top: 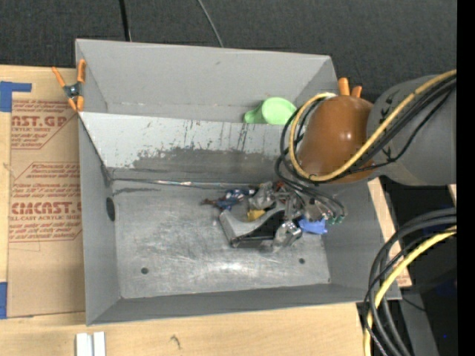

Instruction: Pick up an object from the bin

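My gripper (291, 225) reaches down at the right of the bin floor, its lower part showing under the orange wrist cover. Just under and left of it lies a flat dark grey and black object (252, 232) with a pale edge. A small blue piece (315, 227) sits right beside the gripper on its right. A small blue and silver item (234, 196) lies a little to the upper left. Whether anything is between the fingers is hidden by clutter.
A light green rounded object (273, 112) rests against the bin's back wall, above the gripper. The arm and its cables cover the bin's right side. The left half of the floor is bare scratched metal.
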Action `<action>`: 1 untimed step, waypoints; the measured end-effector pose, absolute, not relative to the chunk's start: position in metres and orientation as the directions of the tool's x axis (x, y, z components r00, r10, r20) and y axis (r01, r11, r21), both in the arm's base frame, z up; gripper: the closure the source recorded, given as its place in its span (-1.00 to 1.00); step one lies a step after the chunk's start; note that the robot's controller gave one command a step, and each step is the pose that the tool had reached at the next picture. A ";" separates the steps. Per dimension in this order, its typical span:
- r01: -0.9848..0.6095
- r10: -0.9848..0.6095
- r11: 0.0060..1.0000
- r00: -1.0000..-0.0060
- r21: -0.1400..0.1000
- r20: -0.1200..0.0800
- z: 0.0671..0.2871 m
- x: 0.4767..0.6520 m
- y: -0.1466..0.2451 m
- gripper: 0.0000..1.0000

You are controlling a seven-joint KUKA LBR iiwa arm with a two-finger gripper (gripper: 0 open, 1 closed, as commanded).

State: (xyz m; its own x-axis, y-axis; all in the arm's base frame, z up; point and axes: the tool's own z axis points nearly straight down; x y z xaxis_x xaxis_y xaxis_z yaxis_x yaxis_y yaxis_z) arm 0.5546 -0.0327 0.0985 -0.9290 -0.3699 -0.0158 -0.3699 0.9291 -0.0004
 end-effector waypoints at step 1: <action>-0.371 -0.371 0.929 -0.929 0.000 -0.007 0.117 0.553 -0.033 1.00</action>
State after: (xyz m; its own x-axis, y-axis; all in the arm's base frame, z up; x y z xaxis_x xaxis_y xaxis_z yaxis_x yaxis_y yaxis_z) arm 0.5534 -0.0326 0.1166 -0.9286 -0.3709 -0.0073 -0.3709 0.9287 0.0000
